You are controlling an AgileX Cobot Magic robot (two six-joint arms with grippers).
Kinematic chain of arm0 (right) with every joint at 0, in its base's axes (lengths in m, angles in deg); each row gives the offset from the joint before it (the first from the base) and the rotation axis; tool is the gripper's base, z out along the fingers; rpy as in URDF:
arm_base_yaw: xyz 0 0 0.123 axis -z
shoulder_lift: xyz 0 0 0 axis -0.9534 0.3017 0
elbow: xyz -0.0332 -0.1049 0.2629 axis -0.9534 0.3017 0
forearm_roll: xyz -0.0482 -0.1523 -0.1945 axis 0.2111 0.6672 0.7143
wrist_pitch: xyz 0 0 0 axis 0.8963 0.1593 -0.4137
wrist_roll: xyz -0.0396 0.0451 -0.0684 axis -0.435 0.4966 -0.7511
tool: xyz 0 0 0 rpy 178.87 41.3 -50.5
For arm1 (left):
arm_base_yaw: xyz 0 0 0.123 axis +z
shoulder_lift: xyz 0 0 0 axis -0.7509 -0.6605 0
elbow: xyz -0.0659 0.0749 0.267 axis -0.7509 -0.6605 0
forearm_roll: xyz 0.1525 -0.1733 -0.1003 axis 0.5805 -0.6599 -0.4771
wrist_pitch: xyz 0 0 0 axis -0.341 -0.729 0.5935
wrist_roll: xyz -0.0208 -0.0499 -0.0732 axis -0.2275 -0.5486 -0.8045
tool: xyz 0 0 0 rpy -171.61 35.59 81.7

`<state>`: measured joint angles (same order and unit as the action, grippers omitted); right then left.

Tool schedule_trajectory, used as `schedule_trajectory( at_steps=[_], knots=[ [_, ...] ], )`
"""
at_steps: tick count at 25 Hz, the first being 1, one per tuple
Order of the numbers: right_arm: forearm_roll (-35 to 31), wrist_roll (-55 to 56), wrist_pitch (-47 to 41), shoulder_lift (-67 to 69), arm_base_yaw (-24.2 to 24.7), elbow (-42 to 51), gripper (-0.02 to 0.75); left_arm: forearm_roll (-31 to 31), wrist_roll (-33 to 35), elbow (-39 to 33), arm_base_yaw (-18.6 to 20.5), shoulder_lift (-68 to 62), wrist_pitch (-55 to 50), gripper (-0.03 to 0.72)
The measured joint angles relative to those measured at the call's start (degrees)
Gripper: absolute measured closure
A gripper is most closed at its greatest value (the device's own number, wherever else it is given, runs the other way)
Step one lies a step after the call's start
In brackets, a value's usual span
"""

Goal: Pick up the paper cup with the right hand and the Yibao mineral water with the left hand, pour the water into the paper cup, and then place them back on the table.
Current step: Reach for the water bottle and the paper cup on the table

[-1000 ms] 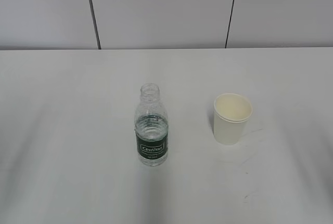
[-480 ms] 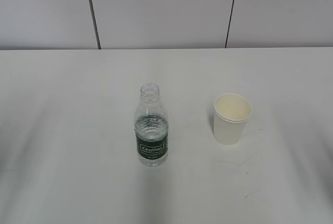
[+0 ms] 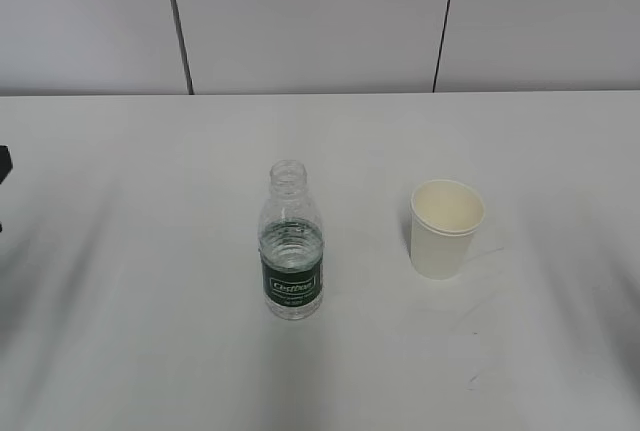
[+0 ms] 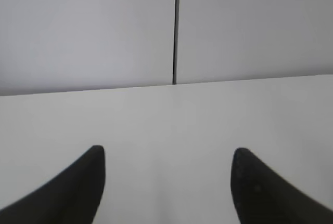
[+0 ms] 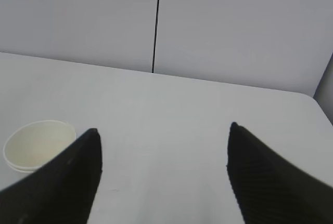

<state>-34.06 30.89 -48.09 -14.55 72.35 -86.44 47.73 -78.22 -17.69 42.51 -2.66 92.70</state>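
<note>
From the exterior view, we see one change: a dark sliver of the left hand (image 3: 4, 166) has come into the left edge, where half a second ago there was only tabletop (image 3: 140, 351). The Yibao mineral water (image 3: 291, 243) stands upright near the middle and the paper cup (image 3: 446, 228) upright to its right, both where they were and well apart. We judge the approach to be only beginning.

In the left wrist view, our fingers (image 4: 83, 182) stand wide apart over bare tabletop; the bottle is not in sight.

In the right wrist view, the right hand (image 5: 164, 174) has its fingers spread too, empty, with the cup at lower left, beside the left finger.
</note>
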Motion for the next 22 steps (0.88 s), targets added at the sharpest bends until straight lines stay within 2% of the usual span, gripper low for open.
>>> schedule_trajectory(
  at_steps=[4,12,19,22],
  knots=[
    [1.2,0.0,4.3,4.0,0.0,0.0,0.152,1.9,-0.1,0.0,0.0,-4.7,5.3,0.220],
    [12.8,3.4,17.1,14.4,0.0,0.0,0.169,6.0,-6.2,0.1,0.0,-13.0,13.1,0.220],
    [14.6,7.0,21.8,23.5,0.0,-0.1,0.187,13.0,-8.2,0.2,0.0,-18.0,19.0,0.220],
    [16.3,7.1,25.0,27.2,0.0,-0.1,0.187,13.9,-10.3,0.3,0.0,-21.5,20.0,0.220]
  ],
)
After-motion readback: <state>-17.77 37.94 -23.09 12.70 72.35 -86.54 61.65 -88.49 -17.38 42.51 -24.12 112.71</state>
